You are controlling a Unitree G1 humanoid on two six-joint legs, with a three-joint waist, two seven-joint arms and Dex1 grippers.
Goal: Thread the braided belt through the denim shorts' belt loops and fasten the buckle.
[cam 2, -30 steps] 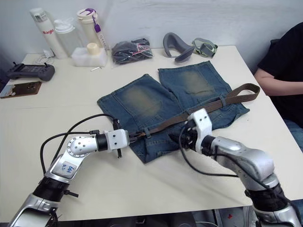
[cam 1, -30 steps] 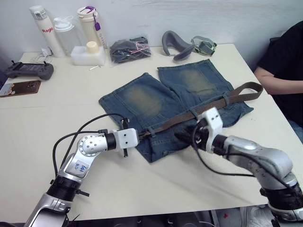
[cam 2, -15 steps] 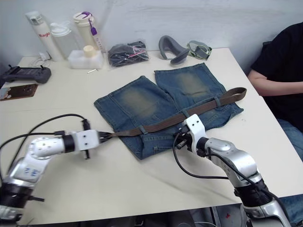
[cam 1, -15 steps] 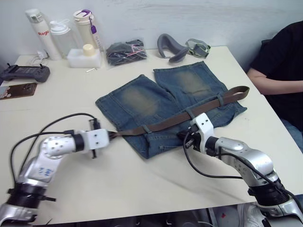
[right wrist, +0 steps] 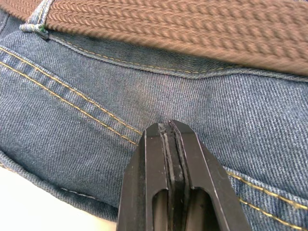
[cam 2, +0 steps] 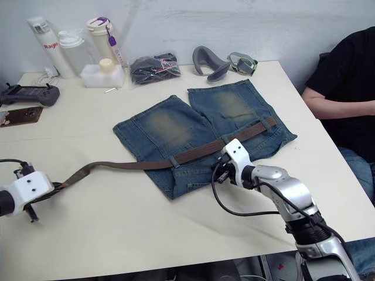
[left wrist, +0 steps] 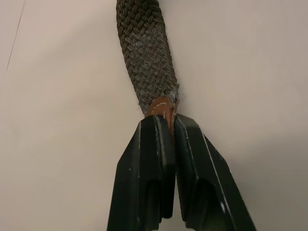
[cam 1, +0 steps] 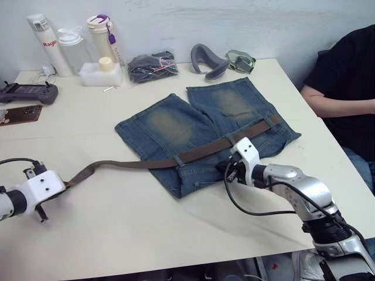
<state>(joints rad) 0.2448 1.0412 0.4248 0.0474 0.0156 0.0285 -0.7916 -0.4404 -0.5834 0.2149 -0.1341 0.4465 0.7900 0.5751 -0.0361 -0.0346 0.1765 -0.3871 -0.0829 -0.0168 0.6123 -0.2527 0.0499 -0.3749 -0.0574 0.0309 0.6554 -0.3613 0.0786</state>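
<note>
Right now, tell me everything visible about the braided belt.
The dark brown woven braided belt lies flat across the blue denim shorts' waistband, passing under at least two narrow denim belt loops. It runs off the shorts to the robot's left over the cream table, sagging slightly. Its lighter tan leather-like tip is pinched in the left end effector. The right end effector rests shut on the denim just below it. The buckle cannot be made out.
</note>
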